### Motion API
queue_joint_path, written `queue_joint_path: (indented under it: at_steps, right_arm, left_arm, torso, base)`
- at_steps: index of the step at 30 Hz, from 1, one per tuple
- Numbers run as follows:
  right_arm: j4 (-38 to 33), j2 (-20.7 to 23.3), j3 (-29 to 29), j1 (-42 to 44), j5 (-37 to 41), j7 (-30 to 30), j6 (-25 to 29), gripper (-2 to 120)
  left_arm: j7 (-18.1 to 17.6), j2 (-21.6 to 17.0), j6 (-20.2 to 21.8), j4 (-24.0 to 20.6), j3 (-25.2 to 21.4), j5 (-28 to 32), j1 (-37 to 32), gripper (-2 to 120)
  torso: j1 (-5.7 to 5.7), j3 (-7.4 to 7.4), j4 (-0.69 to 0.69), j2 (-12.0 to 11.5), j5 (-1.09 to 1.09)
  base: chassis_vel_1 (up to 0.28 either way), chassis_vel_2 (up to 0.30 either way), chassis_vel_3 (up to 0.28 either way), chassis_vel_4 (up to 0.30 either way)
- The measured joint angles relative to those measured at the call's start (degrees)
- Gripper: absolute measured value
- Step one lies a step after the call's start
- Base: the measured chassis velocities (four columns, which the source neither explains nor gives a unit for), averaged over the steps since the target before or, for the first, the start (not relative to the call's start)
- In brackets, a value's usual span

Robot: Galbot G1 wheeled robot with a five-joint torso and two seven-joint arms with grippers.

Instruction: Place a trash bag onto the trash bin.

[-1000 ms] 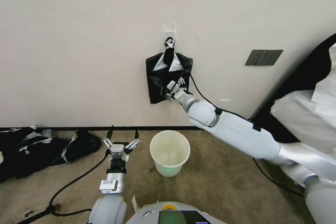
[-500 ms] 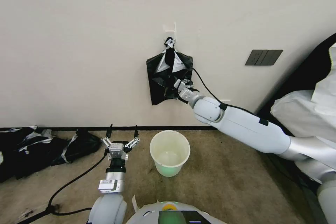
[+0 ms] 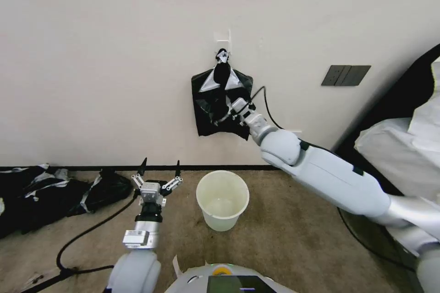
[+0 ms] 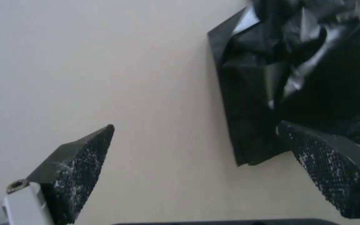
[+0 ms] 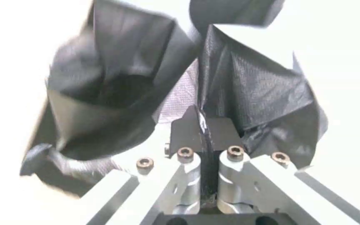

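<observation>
Landmark: the trash bin [image 3: 222, 199] is standing upright and unlined on the carpet, its mouth facing up so a bag can be dropped over the rim
Bag bundle: the black bundle of bags [image 3: 219, 103] is hanging flat on the wall above the bin, pinched at its tip on a small wall hook [image 3: 222, 46], so that one sheet can be peeled off the front
Trash bag: the trash bag [image 5: 247, 90] is lying as the front layer of that bundle, high above the bin, none of it near the rim yet
Right gripper: the right gripper [image 3: 233, 109] is reaching up and beyond the bin to the bundle, its fingers pressed together on a fold of the bag's film [image 5: 201, 125], apparently to separate it
Left gripper: the left gripper [image 3: 158, 169] is waiting low just beside the bin, fingers spread wide and holding nothing, probably placed to take the bag's other edge
Progress: judging by the bare bin, this is the picking stage
</observation>
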State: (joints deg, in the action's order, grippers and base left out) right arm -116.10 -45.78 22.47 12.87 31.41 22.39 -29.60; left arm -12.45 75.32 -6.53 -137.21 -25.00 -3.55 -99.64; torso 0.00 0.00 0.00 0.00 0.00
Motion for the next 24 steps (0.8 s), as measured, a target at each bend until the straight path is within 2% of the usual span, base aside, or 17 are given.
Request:
queue_joint_path:
  at_steps: [1, 2, 3, 6, 9, 10, 12, 13, 14, 15, 18, 19, 20, 22, 24]
  right_arm:
    - [0.0, 0.0, 0.0, 0.0, 0.0, 0.0, 0.0, 0]
    - [-3.0, 0.9, -5.0, 4.7, 1.8, -0.1, 5.3, 0]
    - [-4.4, 1.3, -7.3, 7.0, 2.1, -0.4, 7.2, 0]
    - [-5.6, 1.9, -9.3, 9.2, 2.2, -0.9, 9.1, 0]
    - [-8.6, 3.0, -15.1, 17.3, 2.1, -3.3, 16.3, 0]
    - [-8.6, 3.0, -15.1, 17.3, 2.1, -3.3, 16.3, 0]
    - [-8.2, 1.6, -16.2, 18.6, 1.9, -4.5, 19.3, 0]
    - [-8.2, 1.6, -16.2, 18.6, 1.9, -4.5, 19.3, 0]
    - [-8.3, 1.0, -16.5, 18.7, 1.9, -4.8, 19.8, 0]
    - [-8.3, 1.0, -16.5, 18.7, 1.9, -4.8, 19.8, 0]
    - [-7.4, -1.1, -16.8, 18.7, 0.9, -5.9, 20.8, 0]
    - [-7.4, -1.1, -16.8, 18.7, 0.9, -5.9, 20.8, 0]
    - [-7.0, -2.0, -16.9, 18.6, 0.6, -6.0, 20.9, 0]
    - [-6.8, -2.4, -16.9, 18.5, 0.4, -6.0, 21.0, 0]
    - [-5.9, -3.3, -16.9, 18.3, -0.5, -6.3, 21.3, 0]
  left_arm:
    - [0.0, 0.0, 0.0, 0.0, 0.0, 0.0, 0.0, 100]
    - [0.5, -4.1, 2.3, -2.0, -0.4, 3.9, 0.9, 100]
    - [0.6, -6.0, 3.5, -2.9, -0.6, 5.7, 1.4, 100]
    - [0.7, -7.8, 4.6, -3.7, -0.8, 7.3, 1.8, 100]
    - [0.3, -17.6, 10.2, -5.6, -1.6, 16.6, 7.2, 100]
    - [0.3, -17.6, 10.2, -5.6, -1.6, 16.6, 7.2, 100]
    - [-0.5, -24.4, 13.3, -4.3, -0.9, 22.6, 14.2, 100]
    - [-0.5, -24.4, 13.3, -4.3, -0.9, 22.6, 14.2, 100]
    - [-0.8, -26.9, 14.0, -3.7, -0.7, 24.4, 16.8, 100]
    - [-0.8, -26.9, 14.0, -3.7, -0.7, 24.4, 16.8, 100]
    - [-2.0, -34.7, 15.5, -1.0, 1.1, 30.6, 26.9, 100]
    - [-2.0, -34.7, 15.5, -1.0, 1.1, 30.6, 26.9, 100]
    - [-2.6, -37.2, 16.2, -0.1, 2.2, 33.4, 30.7, 100]
    - [-2.9, -38.4, 16.6, 0.4, 3.1, 34.7, 32.7, 100]
    - [-3.9, -41.9, 18.0, 2.6, 7.9, 38.4, 42.3, 100]
  torso:
    - [0.00, 0.00, 0.00, 0.0, 0.00]
    - [0.00, 0.00, 0.00, 0.0, 0.01]
    - [0.00, 0.00, 0.01, 0.0, 0.00]
    - [0.00, 0.00, 0.02, 0.0, -0.01]
    - [0.00, -0.01, -0.03, 0.0, 0.02]
    - [0.00, -0.01, -0.03, 0.0, 0.02]
    - [0.00, 0.00, -0.02, 0.0, -0.01]
    - [0.00, 0.00, -0.02, 0.0, -0.01]
    - [0.00, 0.00, 0.01, 0.0, -0.02]
    - [0.00, 0.00, 0.01, 0.0, -0.02]
    - [0.00, 0.00, 0.00, 0.0, -0.01]
    - [0.00, 0.00, 0.00, 0.0, -0.01]
    - [0.00, 0.01, -0.01, 0.0, 0.00]
    - [0.00, 0.01, 0.01, 0.0, 0.00]
    - [0.00, 0.01, 0.03, 0.0, -0.02]
  base:
    - [0.000, 0.000, 0.000, 0.000]
    - [0.000, 0.000, 0.000, 0.000]
    - [0.000, 0.000, 0.000, 0.000]
    - [0.000, 0.000, 0.000, 0.000]
    - [0.000, 0.000, 0.000, 0.000]
    - [0.000, 0.000, 0.000, 0.000]
    - [0.000, 0.000, 0.000, 0.000]
    - [0.000, 0.000, 0.000, 0.000]
    - [0.000, 0.000, 0.000, 0.000]
    - [0.000, 0.000, 0.000, 0.000]
    - [0.000, 0.000, 0.000, 0.000]
    - [0.000, 0.000, 0.000, 0.000]
    - [0.000, 0.000, 0.000, 0.000]
    - [0.000, 0.000, 0.000, 0.000]
    - [0.000, 0.000, 0.000, 0.000]
